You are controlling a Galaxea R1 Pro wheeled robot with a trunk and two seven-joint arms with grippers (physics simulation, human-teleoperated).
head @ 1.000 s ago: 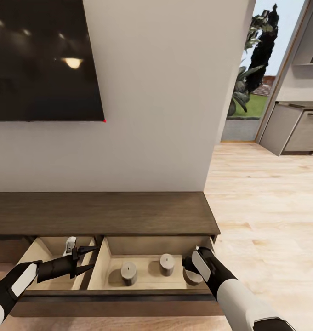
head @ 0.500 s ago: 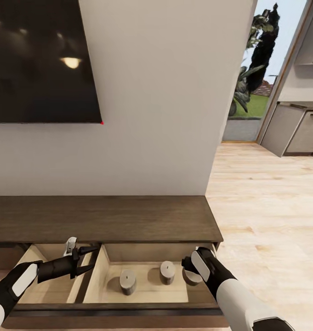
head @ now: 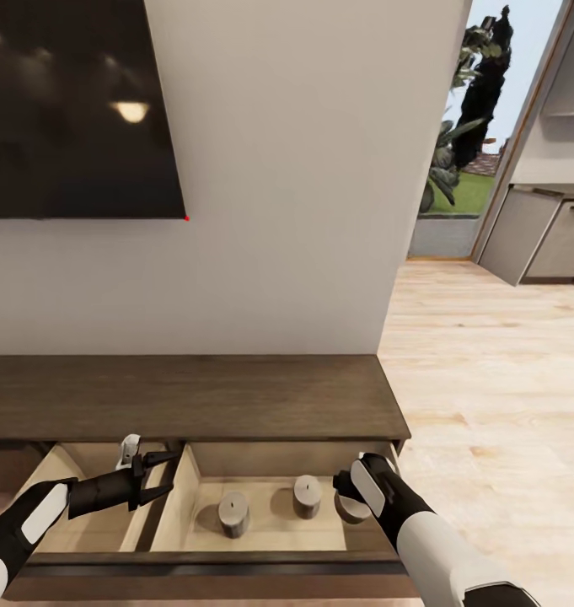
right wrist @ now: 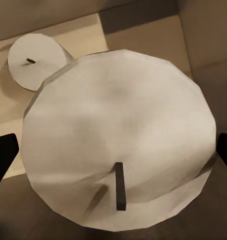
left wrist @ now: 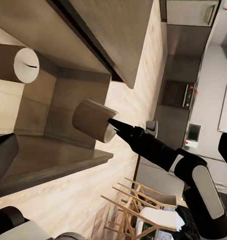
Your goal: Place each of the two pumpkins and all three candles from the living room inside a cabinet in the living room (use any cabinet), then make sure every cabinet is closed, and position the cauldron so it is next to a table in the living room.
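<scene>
Counting candles: two are sitting in the open drawer [head: 261, 523] of the cabinet [head: 185, 396] — one candle [head: 233, 514] toward the drawer's left, a second candle [head: 306, 496] near the middle — and a third candle [head: 351, 508] is showing at the drawer's right end.
Right gripper [right wrist: 113, 150]: it is right at that third candle [right wrist: 118, 155], a dark finger showing at each side of the wide pale top; whether the fingers are pressing it, I cannot tell.
Right wrist view, extra: the second candle [right wrist: 36, 60] is peeking out just beside the big one, wick visible on both.
Left gripper [head: 163, 472]: it is hovering over the divider [head: 158, 506] between the two open drawers, fingers spread apart, gripping nothing.
Left wrist view: the third candle [left wrist: 95, 121] is showing with the right gripper's fingertip [left wrist: 118, 127] touching its top, and the second candle [left wrist: 16, 63] is standing in the drawer.
Drawers: two are standing pulled out, pale wood inside, dark fronts.
Left drawer [head: 84, 506]: the small white piece showing at its back is part of my left arm.
Writing or labels: none that can be read.
Around the cabinet: a dark wall screen [head: 76, 110] is hanging above it, a pale wood floor [head: 489, 379] is running to its right, grey kitchen units [head: 544, 236] and a doorway with green plants [head: 468, 110] are lying beyond.
In the way: the right arm [head: 421, 531] is covering the drawer's right corner.
</scene>
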